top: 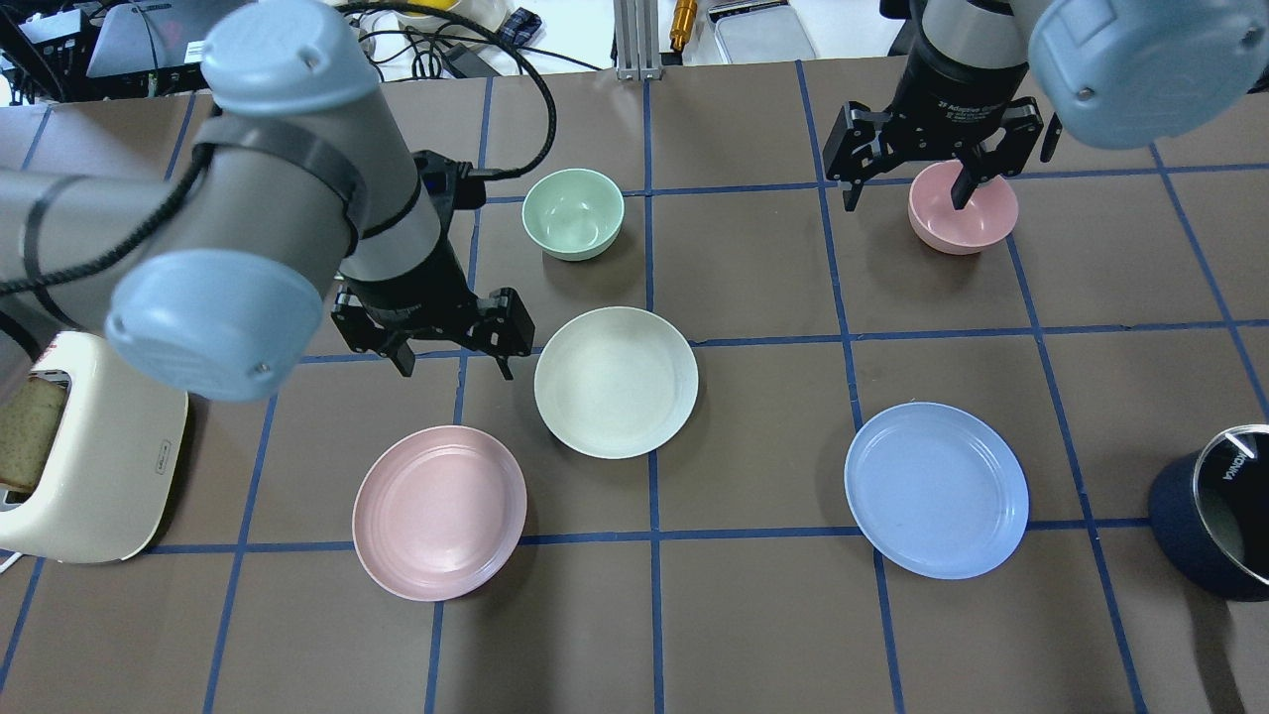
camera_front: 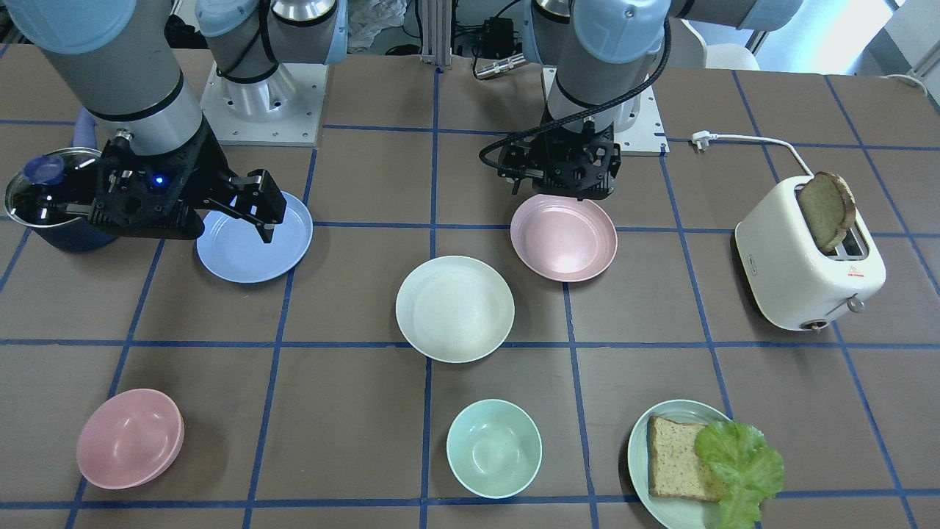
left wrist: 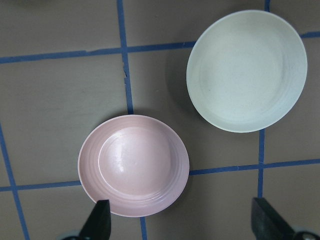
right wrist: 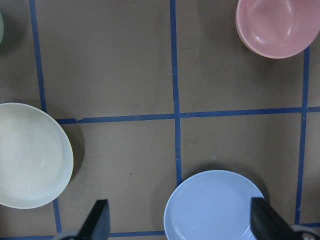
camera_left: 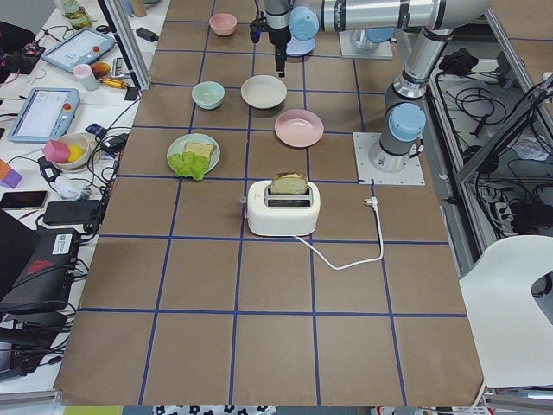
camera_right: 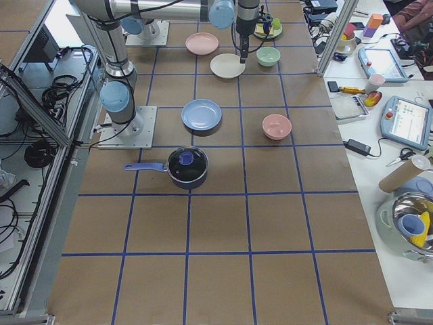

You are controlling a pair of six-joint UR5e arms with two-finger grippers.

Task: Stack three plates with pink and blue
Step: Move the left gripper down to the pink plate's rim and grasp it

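Observation:
Three empty plates lie apart on the brown table. The cream-white plate (camera_front: 454, 308) (top: 616, 382) is in the middle. The pale pink plate (camera_front: 564, 239) (top: 439, 513) (left wrist: 133, 165) is on the robot's left. The light blue plate (camera_front: 250, 250) (top: 937, 489) (right wrist: 215, 205) is on its right. My left gripper (top: 456, 369) (left wrist: 182, 225) is open and empty. It hangs high between the pink and cream plates. My right gripper (top: 904, 201) (right wrist: 177, 225) is open and empty, high above the table just beyond the blue plate.
A pink bowl (top: 963, 206) and a mint bowl (top: 573, 213) stand on the far side. A pale green plate (camera_front: 639, 441) holds bread and lettuce. A white toaster (top: 89, 466) with bread stands at the robot's left. A dark lidded pot (top: 1214, 526) stands at its right.

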